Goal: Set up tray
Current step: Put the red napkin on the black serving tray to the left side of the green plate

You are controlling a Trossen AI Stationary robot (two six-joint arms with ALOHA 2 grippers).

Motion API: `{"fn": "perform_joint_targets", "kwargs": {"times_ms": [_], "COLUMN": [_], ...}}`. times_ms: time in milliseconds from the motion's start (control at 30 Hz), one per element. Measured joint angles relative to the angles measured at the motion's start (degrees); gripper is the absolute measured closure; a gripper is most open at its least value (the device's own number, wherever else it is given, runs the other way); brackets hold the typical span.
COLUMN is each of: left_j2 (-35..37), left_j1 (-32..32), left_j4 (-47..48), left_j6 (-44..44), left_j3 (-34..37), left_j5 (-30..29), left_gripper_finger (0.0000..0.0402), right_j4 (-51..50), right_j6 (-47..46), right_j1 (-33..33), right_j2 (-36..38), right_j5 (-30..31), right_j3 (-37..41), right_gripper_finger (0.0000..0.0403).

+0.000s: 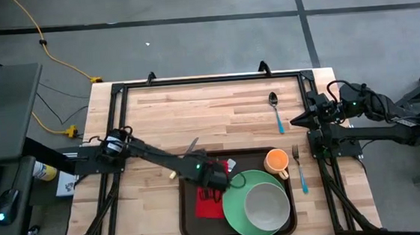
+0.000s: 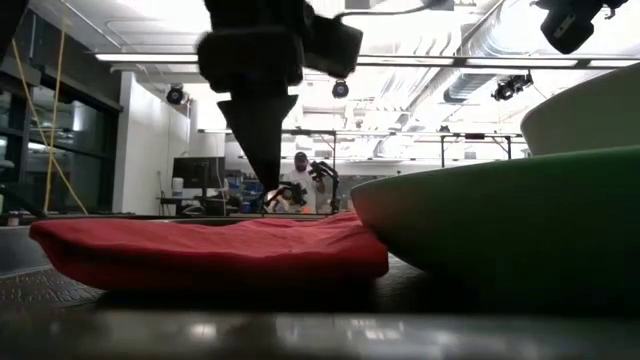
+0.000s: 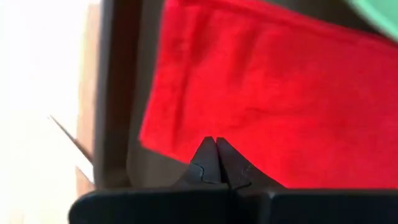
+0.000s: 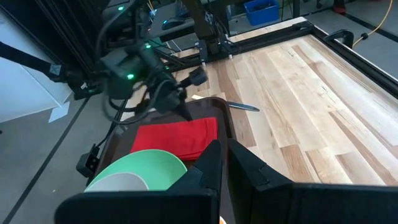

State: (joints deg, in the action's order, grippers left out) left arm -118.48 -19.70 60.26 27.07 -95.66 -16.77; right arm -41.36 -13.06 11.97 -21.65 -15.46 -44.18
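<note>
Near the bench's [image 1: 217, 109] front edge lies the tray [image 1: 190, 228]; left gripper [image 1: 223, 182], jaws pressed together, hovers over its red napkin [image 1: 208, 206]. Right gripper [image 1: 294, 121], jaws pressed together, waits well apart at the right edge.

Tray [image 1: 189, 209] dark brown. Napkin [image 1: 209, 205] plain red, beside my green plate [image 1: 236, 209]. Bowl [image 1: 267, 207] pale grey. Cup [image 1: 276, 160] orange. Spoon [image 1: 276, 112] and fork [image 1: 300, 169] handles blue. Table [image 1: 217, 109] light wood, striped.

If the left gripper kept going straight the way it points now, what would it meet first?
Most likely the red napkin: the shut left gripper points down at its edge on the tray. Depth is unclear; it could strike the tray floor just beside it.
</note>
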Motion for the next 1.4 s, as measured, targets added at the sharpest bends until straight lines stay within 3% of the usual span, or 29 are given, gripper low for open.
{"fn": "perform_joint_targets", "kwargs": {"times_ms": [433, 733, 1033, 1400], "left_j2": [0.0, -0.1, -0.9, -1.0], "left_j1": [4.7, 2.3, -0.6, -4.4], "left_j4": [-4.8, -11.8, -10.4, -8.9], "left_j6": [-8.2, -6.8, -5.3, 3.1], "left_j3": [1.8, 6.1, 6.5, 8.6], "left_j5": [4.0, 7.4, 8.4, 8.8], "left_gripper_finger": [0.0394, 0.0394, 0.0394, 0.0394], "right_j4": [0.0, 0.0, 0.0, 0.0], "right_j6": [-0.6, -0.6, -0.4, -0.5], "right_j1": [0.0, 0.0, 0.0, 0.0], "right_j2": [0.0, 0.0, 0.0, 0.0], "right_j5": [0.0, 0.1, 0.1, 0.1], "right_j3": [0.0, 0.0, 0.0, 0.0], "right_gripper_finger": [0.0402, 0.0402, 0.0402, 0.0402]}}
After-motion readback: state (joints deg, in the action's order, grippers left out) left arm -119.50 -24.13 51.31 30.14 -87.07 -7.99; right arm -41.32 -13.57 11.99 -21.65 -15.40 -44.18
